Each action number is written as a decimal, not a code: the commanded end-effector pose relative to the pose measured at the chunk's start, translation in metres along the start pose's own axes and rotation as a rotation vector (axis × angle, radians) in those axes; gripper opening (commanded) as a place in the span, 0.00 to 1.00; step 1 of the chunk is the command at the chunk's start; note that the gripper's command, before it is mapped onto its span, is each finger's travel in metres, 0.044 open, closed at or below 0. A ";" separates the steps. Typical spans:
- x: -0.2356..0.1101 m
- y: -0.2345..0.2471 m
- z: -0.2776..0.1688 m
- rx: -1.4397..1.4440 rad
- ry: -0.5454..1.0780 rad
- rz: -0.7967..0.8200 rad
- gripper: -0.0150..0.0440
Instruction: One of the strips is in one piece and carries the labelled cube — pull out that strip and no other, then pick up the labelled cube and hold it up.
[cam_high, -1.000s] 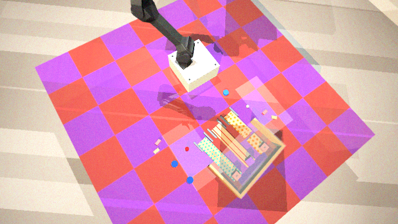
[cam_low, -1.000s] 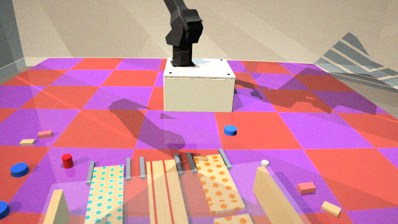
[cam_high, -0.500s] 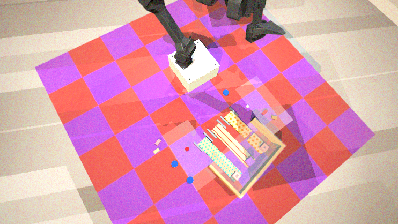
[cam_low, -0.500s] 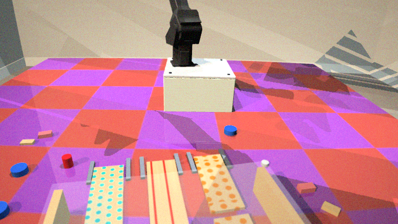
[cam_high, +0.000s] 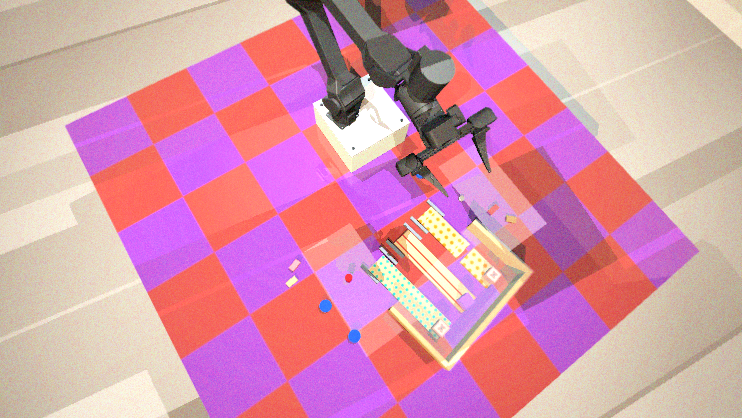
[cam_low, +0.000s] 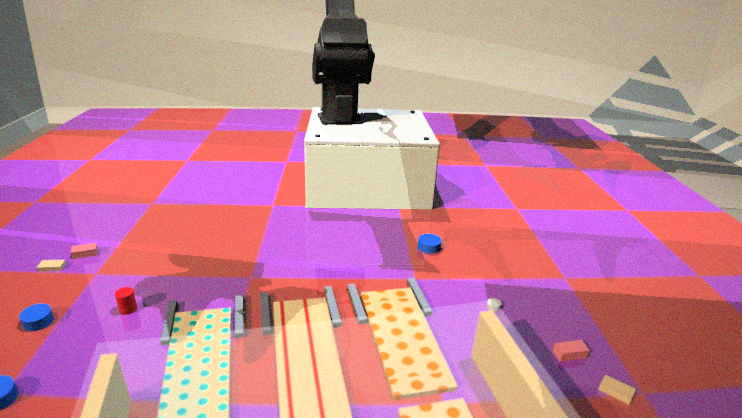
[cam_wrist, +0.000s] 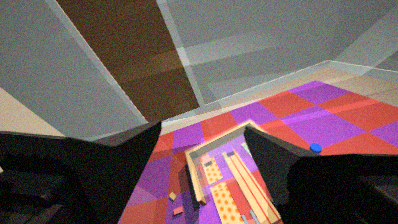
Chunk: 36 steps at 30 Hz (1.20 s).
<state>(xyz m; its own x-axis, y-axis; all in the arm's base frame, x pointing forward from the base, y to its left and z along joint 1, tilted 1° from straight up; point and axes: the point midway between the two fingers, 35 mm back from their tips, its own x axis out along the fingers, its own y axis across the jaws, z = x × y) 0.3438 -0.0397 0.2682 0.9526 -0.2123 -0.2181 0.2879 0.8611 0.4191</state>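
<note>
Jaws spread wide and empty, hanging above the table just past the white pedestal (cam_high: 366, 153), short of the strips' near ends. Of the 3 strips, the teal-dotted strip (cam_high: 410, 297) looks unbroken and carries the labelled cube (cam_high: 440, 327) at its far end. The orange-dotted strip (cam_high: 442, 231) is split in 2, with a second cube (cam_high: 492, 274) on its far piece. The sound move is to come down on the teal strip's near end, centred between the grey bars (cam_high: 371, 274) flanking it, then draw straight back so the cube rides along. A red cylinder (cam_high: 348, 278) stands near on one side, and the striped strip (cam_high: 433, 264) lies on the other. Farther off, the wooden frame (cam_high: 485, 316) walls the cube in, possibly under a clear cover, though that is hard to tell.
</note>
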 end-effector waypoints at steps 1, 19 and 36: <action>0.006 -0.051 -0.056 -0.225 0.170 -0.070 0.93; -0.004 -0.103 -0.118 -0.429 0.372 -0.100 0.93; 0.036 -0.131 -0.110 -0.511 0.633 -0.182 0.58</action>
<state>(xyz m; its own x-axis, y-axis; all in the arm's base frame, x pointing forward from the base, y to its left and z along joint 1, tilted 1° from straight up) 0.3164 -0.0927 0.1150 0.6964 -0.2029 -0.6883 0.2249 0.9726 -0.0592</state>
